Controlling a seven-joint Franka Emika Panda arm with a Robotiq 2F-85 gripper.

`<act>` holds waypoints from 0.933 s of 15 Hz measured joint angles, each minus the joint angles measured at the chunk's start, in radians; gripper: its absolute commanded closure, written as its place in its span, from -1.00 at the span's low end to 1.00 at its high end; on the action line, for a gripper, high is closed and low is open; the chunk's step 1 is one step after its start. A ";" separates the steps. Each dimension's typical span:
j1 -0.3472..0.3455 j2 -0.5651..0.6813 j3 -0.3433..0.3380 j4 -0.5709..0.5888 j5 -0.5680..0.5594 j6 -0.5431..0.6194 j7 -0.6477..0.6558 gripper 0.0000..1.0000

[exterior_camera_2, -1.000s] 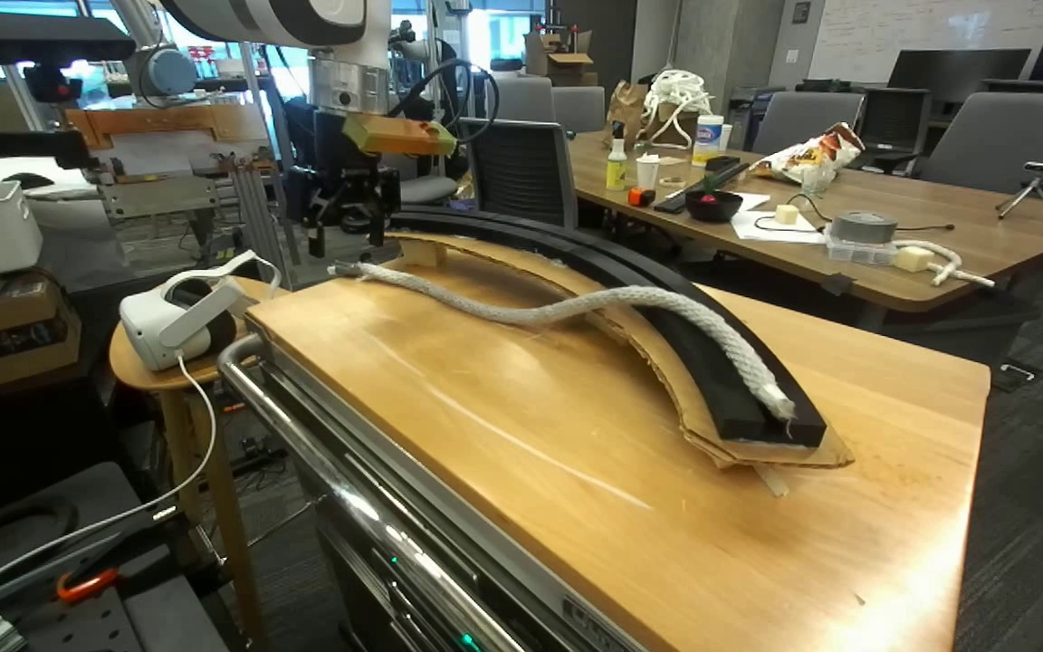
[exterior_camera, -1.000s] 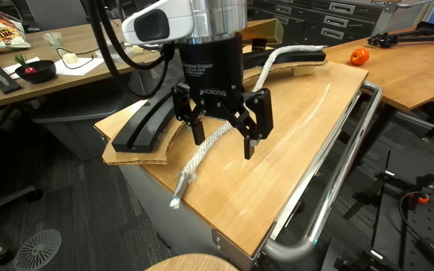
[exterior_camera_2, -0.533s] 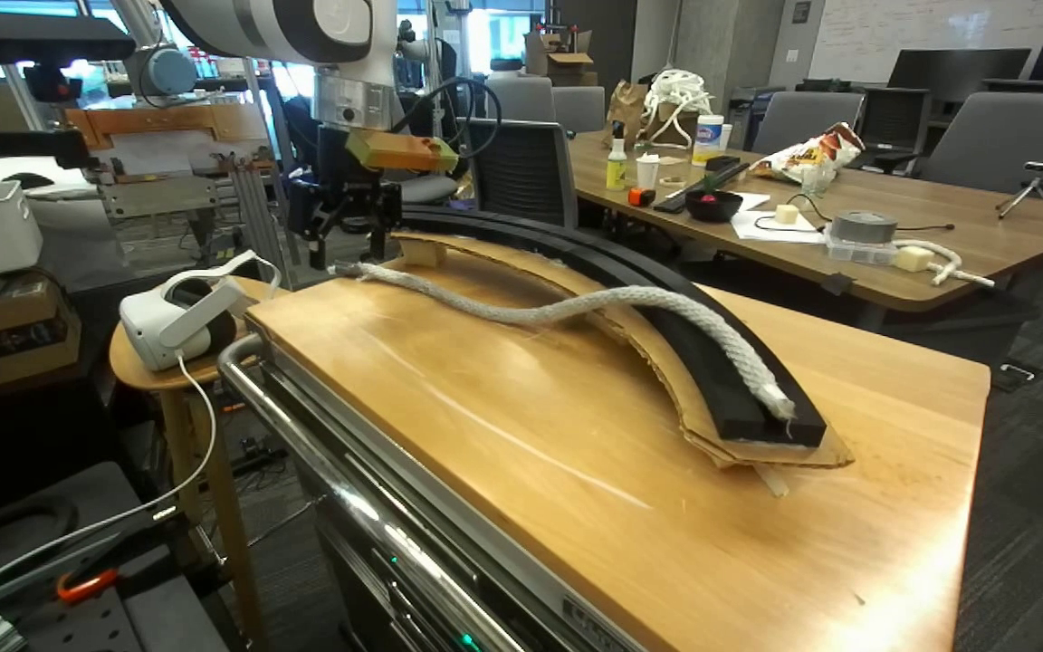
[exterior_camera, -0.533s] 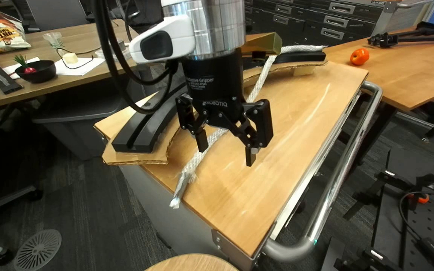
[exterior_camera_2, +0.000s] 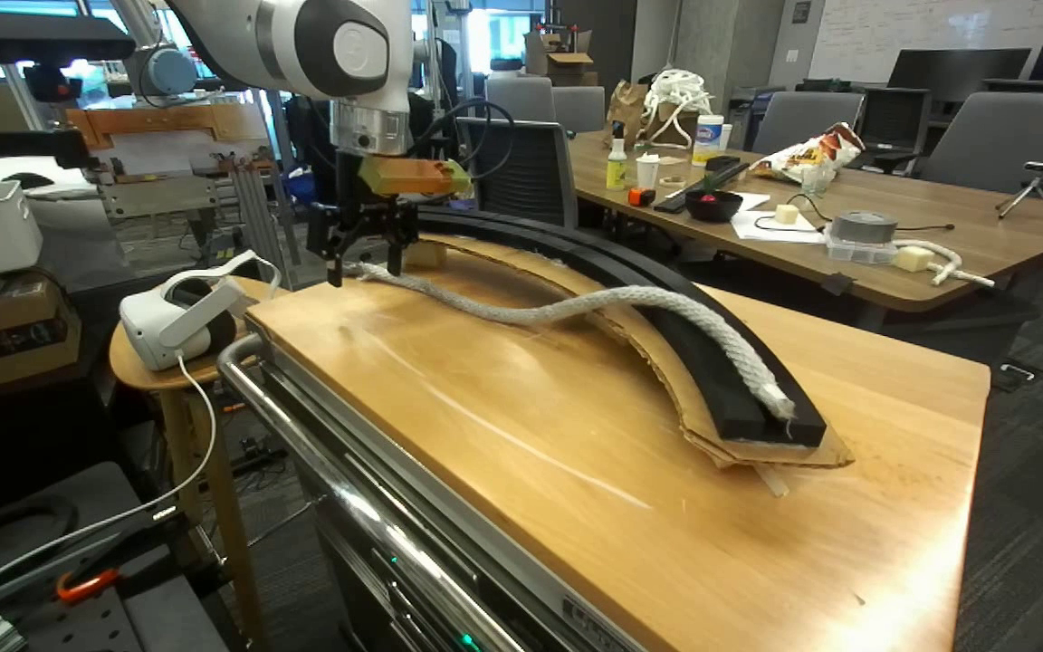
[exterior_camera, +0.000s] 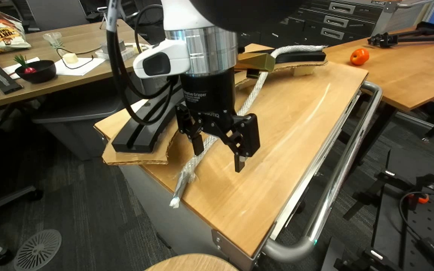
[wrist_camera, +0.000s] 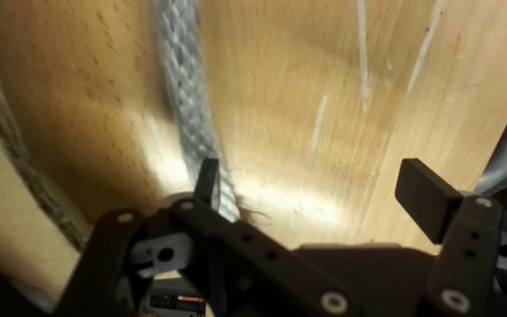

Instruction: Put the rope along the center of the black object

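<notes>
The pale rope [exterior_camera: 252, 96] has its far part on the black arc track and the rest on the wooden board, its taped end past the board's edge. In an exterior view the rope [exterior_camera_2: 521, 314] curves off the track, its frayed end near the track's end. The black object [exterior_camera: 136, 137] is a curved grooved track, also in an exterior view [exterior_camera_2: 617, 258]. My gripper [exterior_camera: 219, 157] is open and empty, above the board near the taped end [exterior_camera_2: 365, 267]. In the wrist view, the gripper's [wrist_camera: 313, 180] left finger overlaps the rope [wrist_camera: 185, 75]; contact cannot be told. The track does not show there.
Cardboard [exterior_camera: 160, 156] sits under the track and its edge shows in the wrist view [wrist_camera: 24, 167]. A metal rail [exterior_camera: 337, 184] runs along the cart's side. A white headset [exterior_camera_2: 182, 317] rests on a stool. An orange fruit [exterior_camera: 359, 56] lies on a neighbouring table.
My gripper has moved lower, down towards the board and the rope's taped end, staying open. The rope and the track have not moved.
</notes>
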 measured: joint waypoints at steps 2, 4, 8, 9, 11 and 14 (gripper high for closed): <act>-0.001 0.009 0.000 0.000 0.000 0.020 0.015 -1.00; -0.001 0.011 0.000 0.000 0.000 0.039 0.028 -1.00; -0.001 0.012 0.000 -0.002 0.000 0.071 0.053 -1.00; -0.002 0.013 0.000 -0.002 0.000 0.079 0.056 -1.00; -0.002 0.013 -0.001 -0.002 -0.004 0.083 0.066 -0.50; -0.005 0.024 -0.004 0.002 -0.007 0.083 0.078 -0.17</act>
